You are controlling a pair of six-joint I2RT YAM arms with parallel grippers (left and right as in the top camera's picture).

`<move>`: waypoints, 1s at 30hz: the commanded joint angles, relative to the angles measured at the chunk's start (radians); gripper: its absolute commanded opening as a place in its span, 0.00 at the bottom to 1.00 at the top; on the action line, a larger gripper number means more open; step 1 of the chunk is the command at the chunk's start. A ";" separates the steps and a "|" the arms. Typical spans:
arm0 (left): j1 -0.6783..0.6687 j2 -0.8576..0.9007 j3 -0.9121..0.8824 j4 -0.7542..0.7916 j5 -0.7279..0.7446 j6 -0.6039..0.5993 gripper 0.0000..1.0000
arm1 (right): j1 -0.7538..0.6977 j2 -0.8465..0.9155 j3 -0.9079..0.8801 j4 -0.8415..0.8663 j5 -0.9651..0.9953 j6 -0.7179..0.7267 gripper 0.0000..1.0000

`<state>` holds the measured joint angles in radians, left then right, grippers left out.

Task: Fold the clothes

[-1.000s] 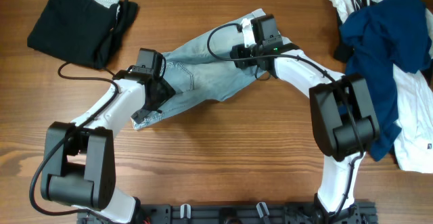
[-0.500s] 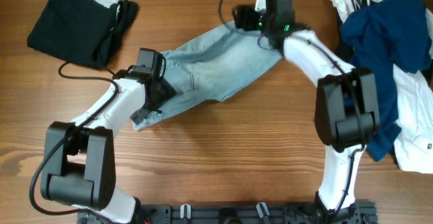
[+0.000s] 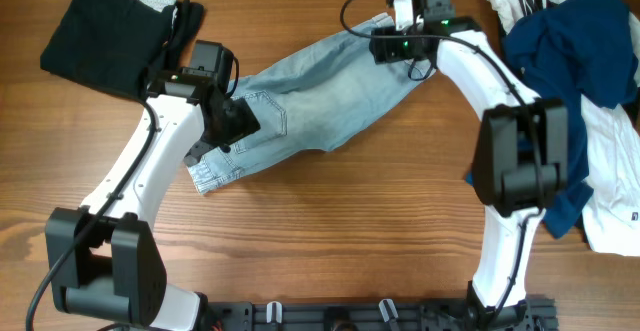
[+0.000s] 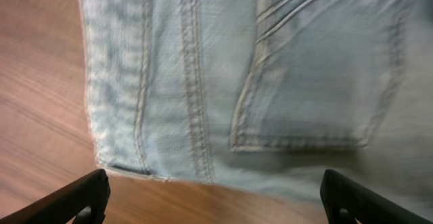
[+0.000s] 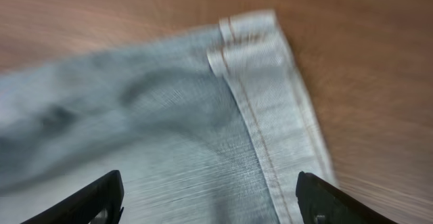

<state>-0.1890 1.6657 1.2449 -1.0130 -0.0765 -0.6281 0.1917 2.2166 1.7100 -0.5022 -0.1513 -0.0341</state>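
A pair of light blue jeans (image 3: 320, 96) lies folded lengthwise and slanted across the middle of the wooden table. My left gripper (image 3: 228, 123) is open and empty above the waist end, with a back pocket (image 4: 318, 82) and the waistband edge (image 4: 115, 102) below it. My right gripper (image 3: 388, 43) is open and empty above the leg end, where the hem corner (image 5: 250, 31) shows. Both wrist views are blurred by motion.
A folded black garment (image 3: 115, 31) lies at the back left. A heap of clothes with a dark blue shirt (image 3: 570, 51) and white pieces (image 3: 610, 191) fills the right side. Bare wood (image 3: 330, 231) lies in front of the jeans.
My right gripper let go of the leg end, which now lies stretched out toward the back right, and rose. My left arm lifted and stayed above the waist.
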 commanded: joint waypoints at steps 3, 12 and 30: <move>0.002 -0.014 0.014 0.080 -0.015 0.023 1.00 | -0.018 0.104 0.000 -0.010 0.025 0.003 0.89; 0.004 0.024 0.014 0.177 -0.034 0.023 1.00 | -0.132 0.104 -0.002 -0.285 0.016 0.225 1.00; 0.018 0.163 -0.040 0.208 -0.032 0.161 0.97 | -0.235 -0.064 -0.003 -0.537 -0.165 0.210 0.89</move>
<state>-0.1879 1.7672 1.2282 -0.8181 -0.0925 -0.5591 -0.0673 2.2318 1.7306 -1.0286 -0.2340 0.3019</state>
